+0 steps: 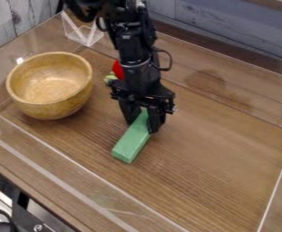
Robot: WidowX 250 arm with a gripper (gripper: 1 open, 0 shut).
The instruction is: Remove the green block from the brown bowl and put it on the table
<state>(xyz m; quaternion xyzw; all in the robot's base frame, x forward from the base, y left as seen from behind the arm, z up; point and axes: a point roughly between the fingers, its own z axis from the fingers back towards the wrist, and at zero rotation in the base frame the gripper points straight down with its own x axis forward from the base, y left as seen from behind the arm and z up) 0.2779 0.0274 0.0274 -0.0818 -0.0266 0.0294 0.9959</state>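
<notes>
Block [132, 141] lies on the table [201, 163], to the right of the bowl [50, 85] and nearer the camera, its far end beneath my claw [142, 110]. Bowl stands upright. I cannot tell whether the claw grips the block or has released it. Red item [118, 67] right of the bowl, partly hidden behind the arm [131, 41].

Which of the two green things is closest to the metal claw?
The long flat light-green block, lying on the brown wooden table right under the black gripper; the small red-and-green strawberry toy sits farther back.
</notes>
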